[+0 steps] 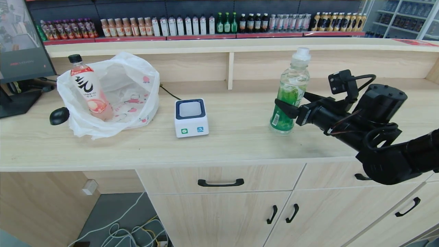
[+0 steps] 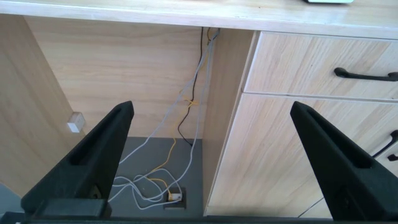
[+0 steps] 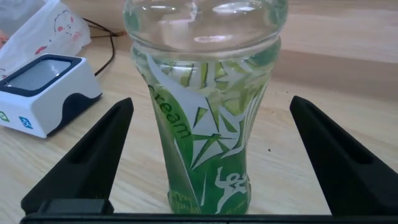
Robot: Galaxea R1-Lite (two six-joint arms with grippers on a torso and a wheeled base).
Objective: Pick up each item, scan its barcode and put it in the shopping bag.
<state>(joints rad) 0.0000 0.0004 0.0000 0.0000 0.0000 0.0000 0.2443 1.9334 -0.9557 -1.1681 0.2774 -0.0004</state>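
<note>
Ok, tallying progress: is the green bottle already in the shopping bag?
No, the green bottle stands on the counter, well apart from the shopping bag.

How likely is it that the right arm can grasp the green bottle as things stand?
Likely yes: the open right gripper has a finger on each side of the upright green bottle, and nothing else stands close to it on the counter.

My right arm (image 1: 380, 103): matte black, bulbous joint housings, looping black cables (image 1: 365, 78), thin red and white wires, a boxy wrist camera (image 1: 339, 82), and wedge-shaped black fingers (image 3: 87, 168).
</note>
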